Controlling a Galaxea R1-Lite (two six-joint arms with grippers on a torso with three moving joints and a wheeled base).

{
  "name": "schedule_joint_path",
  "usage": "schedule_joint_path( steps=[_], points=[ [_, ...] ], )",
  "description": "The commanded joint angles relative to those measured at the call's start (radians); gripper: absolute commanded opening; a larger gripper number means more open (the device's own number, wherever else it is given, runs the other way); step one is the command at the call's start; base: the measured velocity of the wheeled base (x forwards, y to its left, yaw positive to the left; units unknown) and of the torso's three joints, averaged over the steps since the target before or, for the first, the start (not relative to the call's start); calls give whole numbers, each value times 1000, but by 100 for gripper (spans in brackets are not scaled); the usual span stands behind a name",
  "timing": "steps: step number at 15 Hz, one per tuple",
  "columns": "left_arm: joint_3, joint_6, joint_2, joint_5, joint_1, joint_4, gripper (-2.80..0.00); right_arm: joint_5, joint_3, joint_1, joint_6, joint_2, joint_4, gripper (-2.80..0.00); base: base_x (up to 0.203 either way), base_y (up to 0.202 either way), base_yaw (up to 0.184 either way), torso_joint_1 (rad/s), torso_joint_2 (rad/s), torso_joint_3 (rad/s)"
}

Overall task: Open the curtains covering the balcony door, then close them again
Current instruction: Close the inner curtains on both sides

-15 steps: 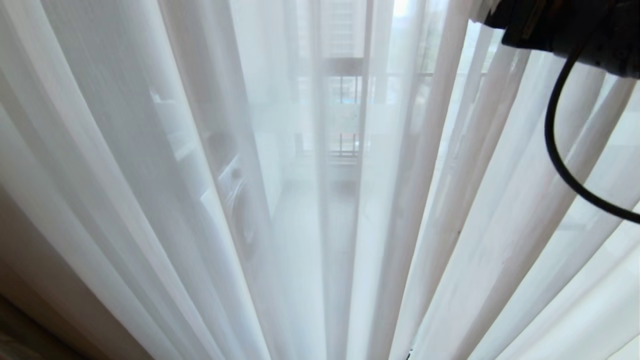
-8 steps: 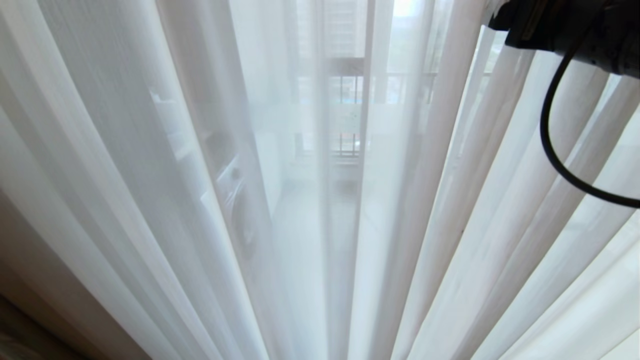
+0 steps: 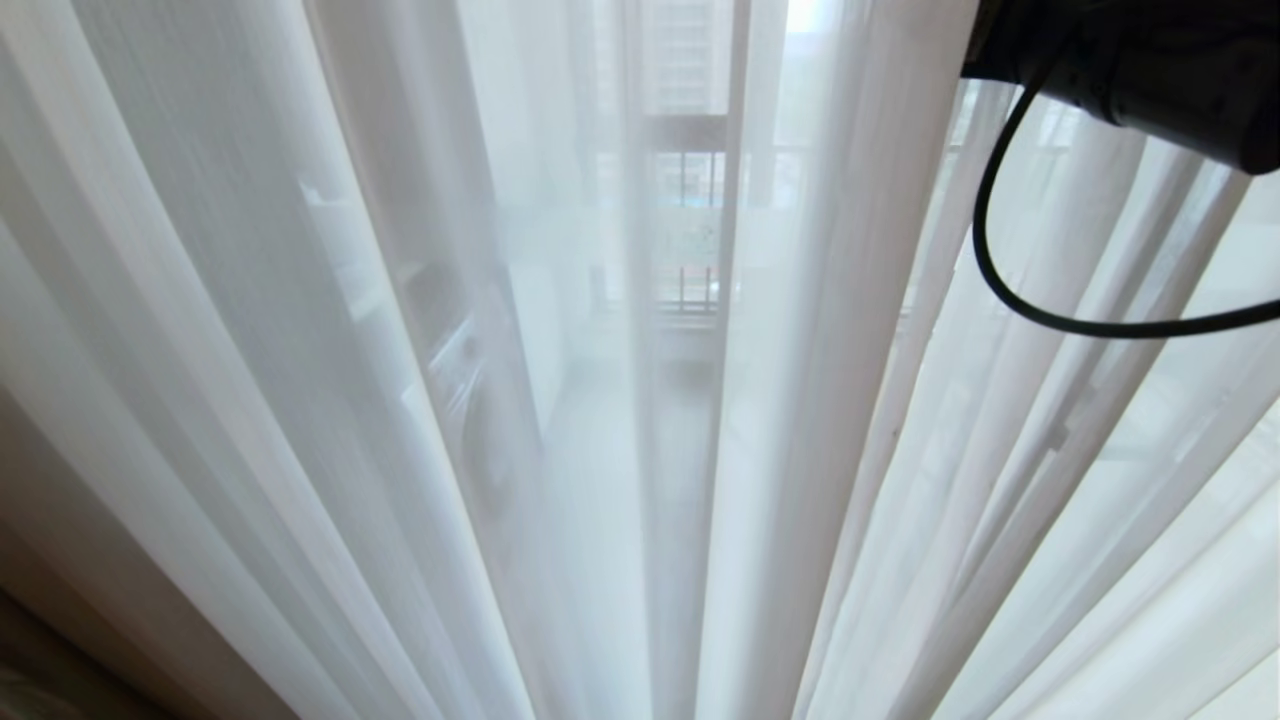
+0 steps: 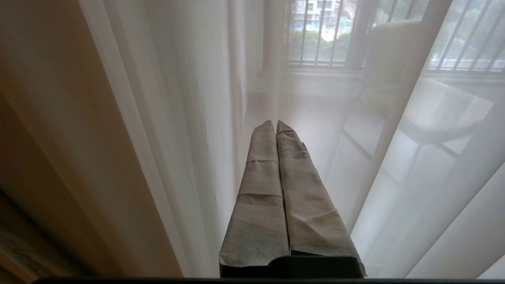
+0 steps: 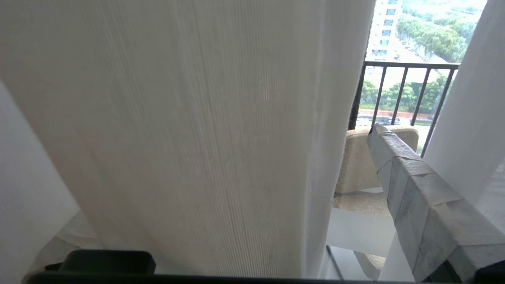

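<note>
Daylight from a balcony fills every view through the white sheer curtains (image 3: 300,330), which hang in long pleats across almost the whole head view. Behind the curtains, the balcony door (image 3: 735,200) shows only as a faint dark upright; its handle and lower part cannot be made out. A black-barred railing (image 5: 406,92) beyond the curtains shows clearly in a gap between two folds, with a beige chair (image 5: 357,161) in front of it, partly hidden by cloth. At the curtains' left edge a strip of thick beige drape (image 4: 51,130) is cut off by the picture edge.

High against the curtains on the right, the right arm (image 3: 1150,60) is only partly in view, with a black cable (image 3: 1010,290) looping below it. The right gripper (image 5: 252,157) stands wide open with a broad fold of sheer between its fingers; one taped finger (image 5: 418,189) shows, the other is hidden behind the cloth. The left gripper (image 4: 275,128) hangs just before the curtains, fingers pressed together, holding nothing.
</note>
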Motion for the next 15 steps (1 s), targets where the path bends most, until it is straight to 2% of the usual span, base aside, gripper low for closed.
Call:
schedule_joint_path(
  steps=[1,4,5,15],
  points=[
    [0,0,0,1,0,0,-280,-1,-13,1,-1,37,-5,0,0,0,0,0,0,0],
    [0,-1,0,2,0,0,-280,-1,-11,-1,-2,39,-7,0,0,0,0,0,0,0],
    [0,0,0,0,0,0,-280,-1,-11,-1,-2,38,-7,-280,0,0,0,0,0,0],
    [0,0,0,2,0,0,-280,10,30,11,3,-38,8,-280,0,0,0,0,0,0]
  ],
)
